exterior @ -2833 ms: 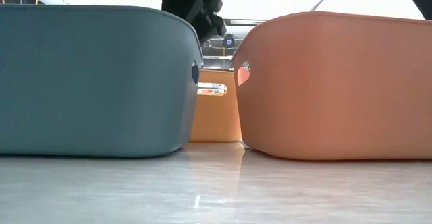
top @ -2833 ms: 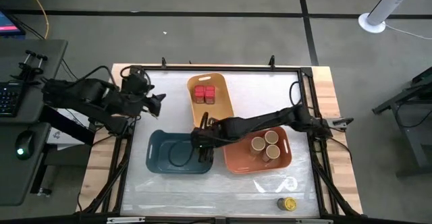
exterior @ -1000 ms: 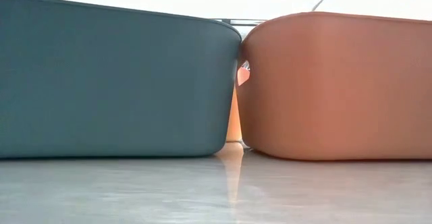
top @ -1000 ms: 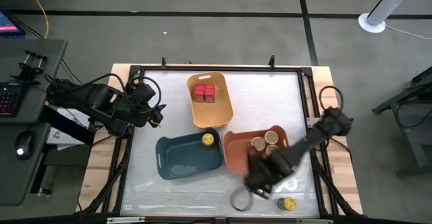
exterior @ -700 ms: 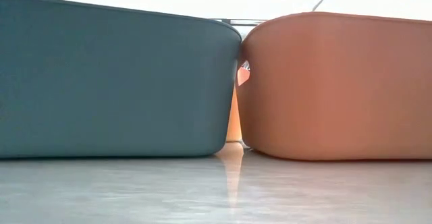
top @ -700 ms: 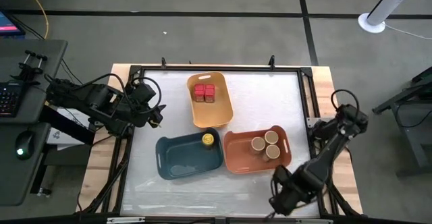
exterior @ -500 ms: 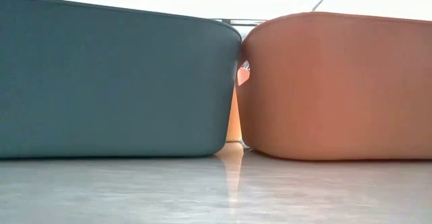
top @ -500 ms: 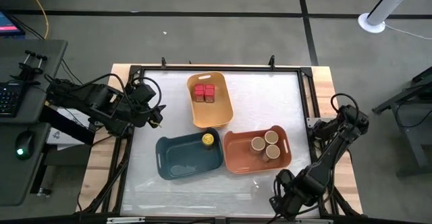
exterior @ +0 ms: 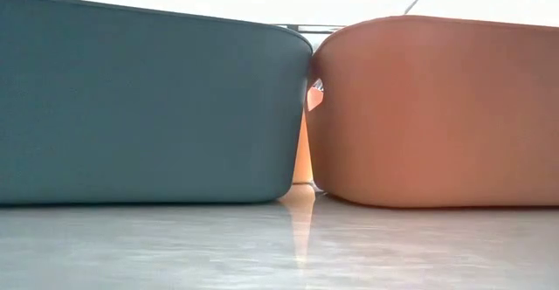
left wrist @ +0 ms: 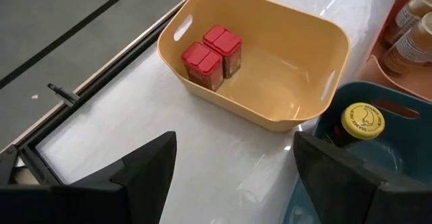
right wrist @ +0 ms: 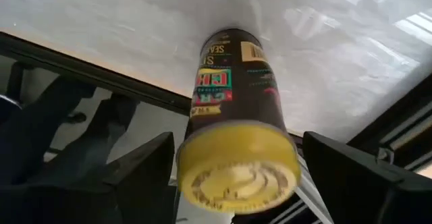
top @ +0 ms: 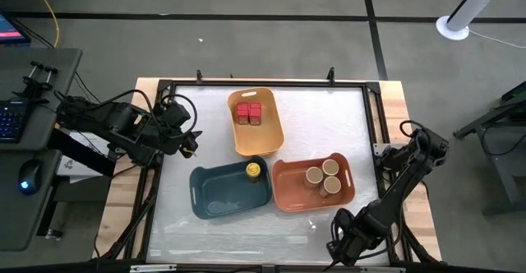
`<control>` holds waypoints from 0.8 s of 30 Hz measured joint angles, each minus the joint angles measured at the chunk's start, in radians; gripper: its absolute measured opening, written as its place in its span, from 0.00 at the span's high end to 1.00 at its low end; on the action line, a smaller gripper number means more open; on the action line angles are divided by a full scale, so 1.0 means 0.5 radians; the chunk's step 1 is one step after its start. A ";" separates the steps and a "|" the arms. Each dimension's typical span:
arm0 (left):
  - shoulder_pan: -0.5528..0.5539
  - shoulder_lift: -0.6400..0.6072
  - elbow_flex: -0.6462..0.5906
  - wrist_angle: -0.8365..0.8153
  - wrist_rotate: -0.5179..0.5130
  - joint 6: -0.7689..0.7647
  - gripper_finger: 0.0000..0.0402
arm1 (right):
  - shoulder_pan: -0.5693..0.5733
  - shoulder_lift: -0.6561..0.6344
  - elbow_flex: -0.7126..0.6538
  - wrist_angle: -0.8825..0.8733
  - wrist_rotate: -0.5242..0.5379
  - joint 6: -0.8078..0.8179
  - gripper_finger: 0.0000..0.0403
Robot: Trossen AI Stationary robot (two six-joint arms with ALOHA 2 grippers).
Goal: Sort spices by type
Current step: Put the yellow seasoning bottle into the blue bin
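Two red tins (top: 249,114) (left wrist: 210,55) stand in the yellow bin. One yellow-lidded jar (top: 253,170) (left wrist: 362,121) stands in the teal bin's far right corner. Three tan-lidded jars (top: 323,176) fill the orange bin. The second yellow-lidded jar (right wrist: 236,123) stands upright on the table by the near right corner; the high view hides it under my right gripper (top: 345,240). That gripper (right wrist: 237,146) is open and points down over the jar, one finger on each side of the lid, with narrow gaps showing. My left gripper (top: 191,139) (left wrist: 233,163) waits open at the table's left edge.
The teal bin (top: 205,203) (exterior: 140,107) and the orange bin (top: 283,199) (exterior: 437,107) stand side by side mid-table, touching at their upper rims. The yellow bin (top: 271,137) sits behind them. The table's dark frame rail (right wrist: 81,65) runs close beside the jar.
My right gripper has swung from over the teal bin toward the table's near right corner and now stands over the yellow-lidded jar there, covering it in the high view. The teal bin has shifted right, up against the orange bin; the other bins and their jars have kept still.
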 joint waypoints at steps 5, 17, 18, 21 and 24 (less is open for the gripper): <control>0.000 0.001 0.000 0.000 0.000 0.000 0.30 | -0.001 0.001 -0.056 0.048 0.017 -0.030 0.20; 0.000 0.001 0.000 0.000 -0.013 0.001 0.30 | -0.024 -0.021 0.136 -0.027 -0.109 -0.383 0.45; 0.000 0.001 0.000 0.000 -0.018 0.001 0.30 | -0.044 -0.041 0.183 -0.062 -0.112 -0.425 0.45; 0.001 0.001 0.000 0.000 -0.028 0.001 0.30 | -0.153 -0.117 0.352 -0.116 -0.015 -0.642 0.45; 0.001 0.001 0.000 0.000 -0.031 0.000 0.30 | -0.337 -0.165 0.553 -0.132 0.327 -0.946 0.45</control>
